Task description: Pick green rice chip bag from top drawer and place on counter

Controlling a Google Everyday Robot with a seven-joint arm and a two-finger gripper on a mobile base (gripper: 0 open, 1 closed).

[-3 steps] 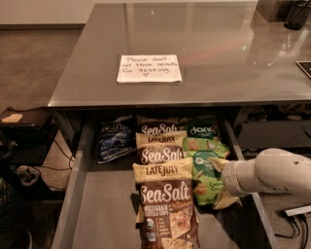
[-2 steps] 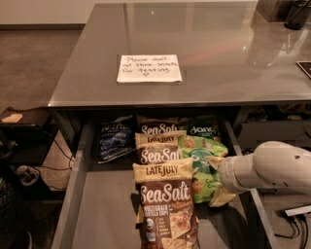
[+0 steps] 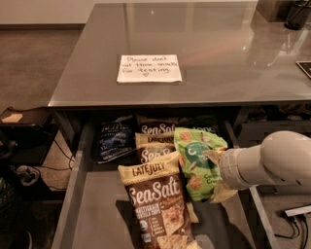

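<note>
The green rice chip bag (image 3: 197,163) is light green with a dark circle and pictured chips. It is tilted and raised over the right side of the open top drawer (image 3: 95,211). My gripper (image 3: 217,174) reaches in from the right on a white arm (image 3: 274,163) and is shut on the bag's right edge, with cream fingers (image 3: 212,156) above and below it. The dark grey counter (image 3: 218,53) lies above the drawer with a white handwritten note (image 3: 148,68) on it.
Three brown-and-cream Sea Salt bags (image 3: 158,204) lie in a row down the drawer's middle. A dark blue bag (image 3: 115,138) lies at the back left. A darker green bag (image 3: 204,129) shows at the back right. Dark objects (image 3: 296,12) stand at the counter's far right.
The green bag has risen and shifted left and up in my gripper, and more of its front now shows. The arm has moved slightly with it.
</note>
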